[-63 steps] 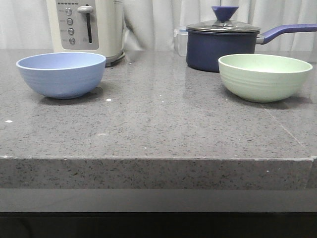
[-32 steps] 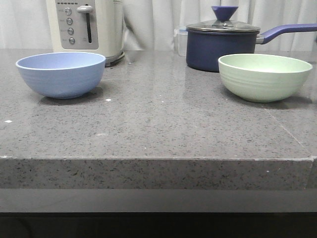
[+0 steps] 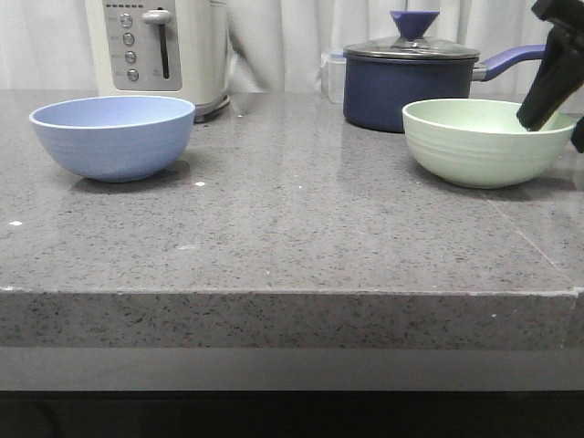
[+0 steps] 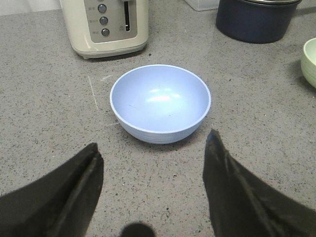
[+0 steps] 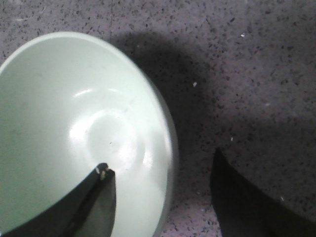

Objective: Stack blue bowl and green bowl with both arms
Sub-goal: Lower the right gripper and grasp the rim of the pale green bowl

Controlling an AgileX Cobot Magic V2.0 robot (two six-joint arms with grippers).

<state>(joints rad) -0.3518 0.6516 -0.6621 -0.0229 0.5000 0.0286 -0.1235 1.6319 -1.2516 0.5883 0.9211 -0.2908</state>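
Note:
The blue bowl [image 3: 114, 137] stands upright on the left of the grey counter. The green bowl [image 3: 484, 146] stands upright on the right. My right gripper [image 3: 553, 128] is open and astride the green bowl's right rim. In the right wrist view one finger [image 5: 96, 197] is inside the green bowl [image 5: 74, 123] and the other is outside over the counter, with my right gripper [image 5: 160, 162] not closed on the rim. My left gripper [image 4: 153, 139] is open and empty, held above the counter just short of the blue bowl [image 4: 160, 101]. It is out of the front view.
A cream toaster [image 3: 160, 50] stands behind the blue bowl. A dark navy lidded saucepan [image 3: 411, 87] with a long handle stands behind the green bowl, with a clear container [image 3: 333, 78] beside it. The counter's front edge [image 3: 292, 292] runs across the front.
My right gripper has come into the front view from the upper right and now sits over the green bowl's right rim. Both bowls stay where they were.

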